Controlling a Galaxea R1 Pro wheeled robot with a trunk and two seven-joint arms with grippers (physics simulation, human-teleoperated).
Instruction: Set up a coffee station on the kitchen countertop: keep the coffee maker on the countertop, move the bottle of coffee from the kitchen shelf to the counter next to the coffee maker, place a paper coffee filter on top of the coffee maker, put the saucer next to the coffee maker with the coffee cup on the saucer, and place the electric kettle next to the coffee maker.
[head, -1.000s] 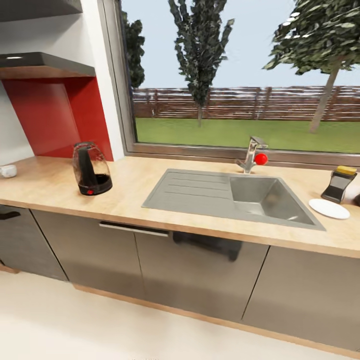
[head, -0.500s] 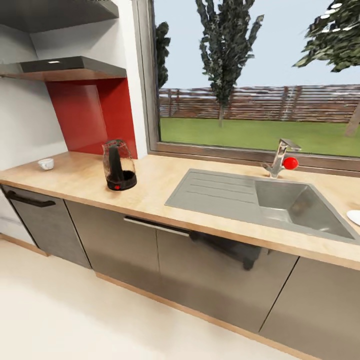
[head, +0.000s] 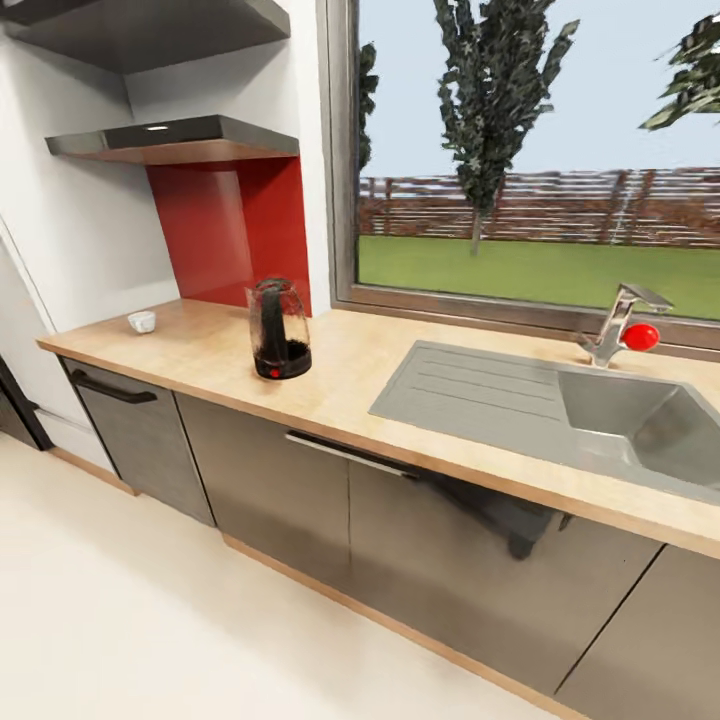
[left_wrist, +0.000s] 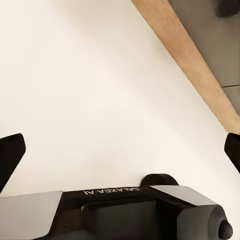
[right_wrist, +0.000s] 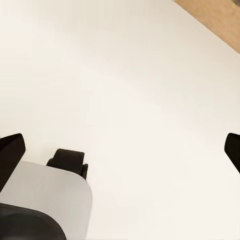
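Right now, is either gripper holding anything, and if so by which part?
Nothing is held. The left gripper and the right gripper both stand open over bare floor, fingertips wide apart with nothing between them.

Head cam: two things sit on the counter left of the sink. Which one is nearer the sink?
The electric kettle: the tall, clear-bodied one on a black base with a red spot. The small white coffee cup sits farther from the sink, near the counter's far-left end.

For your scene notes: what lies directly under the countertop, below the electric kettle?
Under the countertop, below the electric kettle, stand grey cabinet doors with a bar handle. Their contents are hidden.
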